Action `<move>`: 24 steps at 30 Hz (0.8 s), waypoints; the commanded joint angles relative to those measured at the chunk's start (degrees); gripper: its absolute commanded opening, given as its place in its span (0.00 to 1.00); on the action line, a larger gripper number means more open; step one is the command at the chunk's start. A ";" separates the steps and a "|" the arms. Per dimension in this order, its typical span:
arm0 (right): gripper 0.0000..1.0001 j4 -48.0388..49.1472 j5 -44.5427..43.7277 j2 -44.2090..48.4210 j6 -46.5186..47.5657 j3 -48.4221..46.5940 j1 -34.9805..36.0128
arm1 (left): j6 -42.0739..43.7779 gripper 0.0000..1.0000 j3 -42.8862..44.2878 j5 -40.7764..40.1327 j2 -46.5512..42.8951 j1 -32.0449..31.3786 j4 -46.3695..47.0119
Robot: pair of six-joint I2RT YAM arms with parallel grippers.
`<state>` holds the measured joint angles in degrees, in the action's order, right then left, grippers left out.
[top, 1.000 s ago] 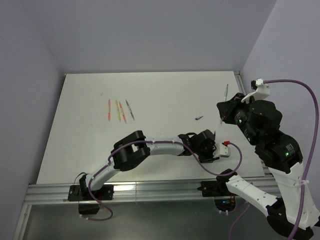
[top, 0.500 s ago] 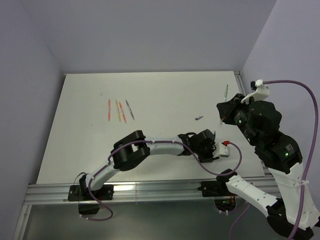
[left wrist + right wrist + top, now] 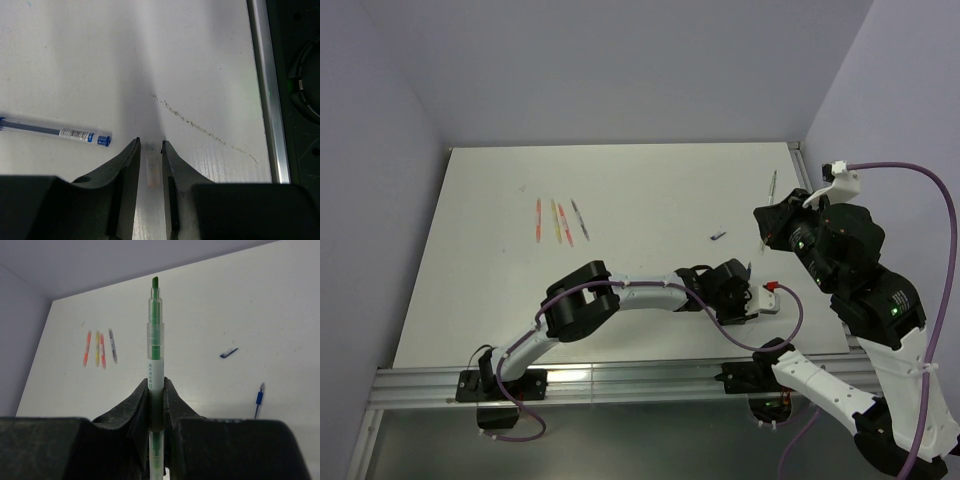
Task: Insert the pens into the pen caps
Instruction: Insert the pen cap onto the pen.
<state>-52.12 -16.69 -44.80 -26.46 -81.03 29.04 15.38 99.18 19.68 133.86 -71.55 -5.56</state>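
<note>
My left gripper (image 3: 150, 144) (image 3: 738, 292) is down on the table, its jaws narrowly open on either side of a pale translucent pen cap (image 3: 152, 170); a sliver of table shows left of the cap. A blue pen (image 3: 55, 131) (image 3: 749, 268) (image 3: 258, 397) lies just beside it. Raised at the right, my right gripper (image 3: 155, 382) (image 3: 766, 228) is shut on a green-clear pen (image 3: 155, 325) that sticks out beyond the fingers, tip away from me. A dark blue cap (image 3: 718, 236) (image 3: 229, 352) lies alone mid-table. Several coloured pens (image 3: 560, 222) (image 3: 100, 347) lie in a row at the far left.
A metal rail (image 3: 265, 90) runs along the table edge close to my left gripper, with a black arm base (image 3: 300, 85) beyond it. Walls close off the table's back and left side (image 3: 30, 340).
The right wrist has not moved. The left arm stays in place on the table and the pens have not moved.
</note>
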 commanded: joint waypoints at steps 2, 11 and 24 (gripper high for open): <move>0.00 0.97 0.16 0.59 0.88 0.18 -0.30 | 0.80 0.28 -2.23 -2.98 -1.68 0.53 -5.16; 0.00 0.96 0.25 0.94 0.71 0.35 -0.30 | 0.62 0.27 -2.32 -2.98 -1.76 0.62 -5.95; 0.00 1.23 0.69 1.11 0.62 0.97 -0.30 | 0.45 0.20 -0.57 -3.69 -0.27 0.62 -8.76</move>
<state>-52.12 -15.79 -44.31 -26.28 -80.20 29.04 15.35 98.39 18.52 132.94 -71.44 -6.96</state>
